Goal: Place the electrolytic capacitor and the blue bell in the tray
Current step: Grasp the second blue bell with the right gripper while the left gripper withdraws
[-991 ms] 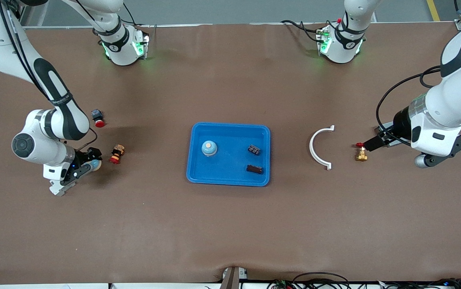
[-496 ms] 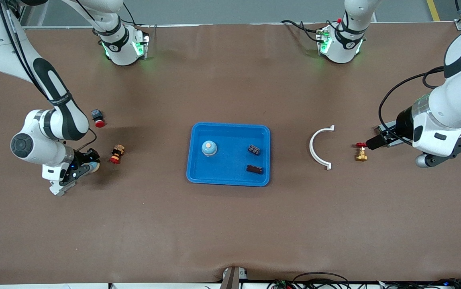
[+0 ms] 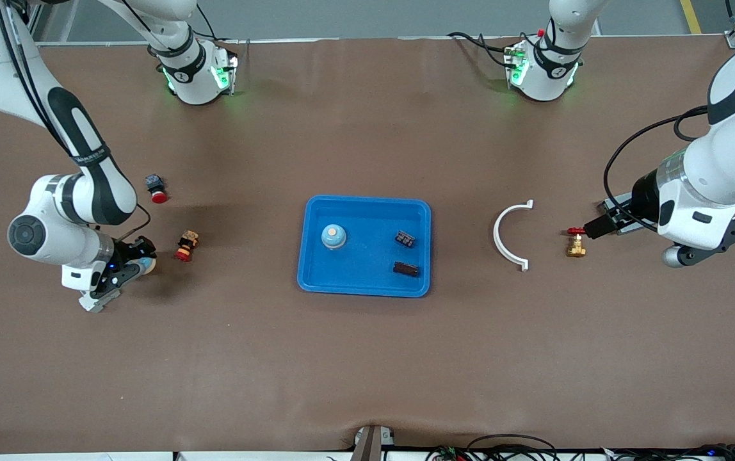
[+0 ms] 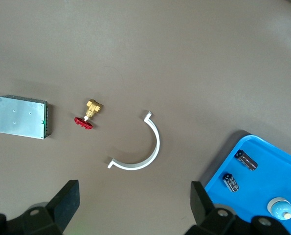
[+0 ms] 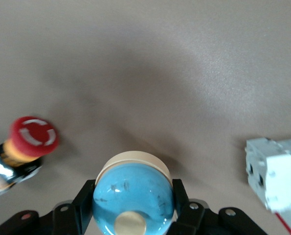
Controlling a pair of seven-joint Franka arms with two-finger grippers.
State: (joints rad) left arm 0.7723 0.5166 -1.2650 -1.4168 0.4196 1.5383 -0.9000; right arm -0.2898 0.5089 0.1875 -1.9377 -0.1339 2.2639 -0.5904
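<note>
High front camera faces the arms; left wrist view shares its tray (image 3: 365, 207), seemingly nearer.

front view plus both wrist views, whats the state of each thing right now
tray: flat on the table, holding three things
electrolytic capacitor: lying on its side in the tray
blue bell: upright in the tray
second blue bell: clamped in the right gripper
right gripper: shut on the second blue bell
left gripper: open, empty, waits over the table

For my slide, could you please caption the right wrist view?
Right hand shut on a blue bell above the table, beside a red-capped button and a white block.
</note>
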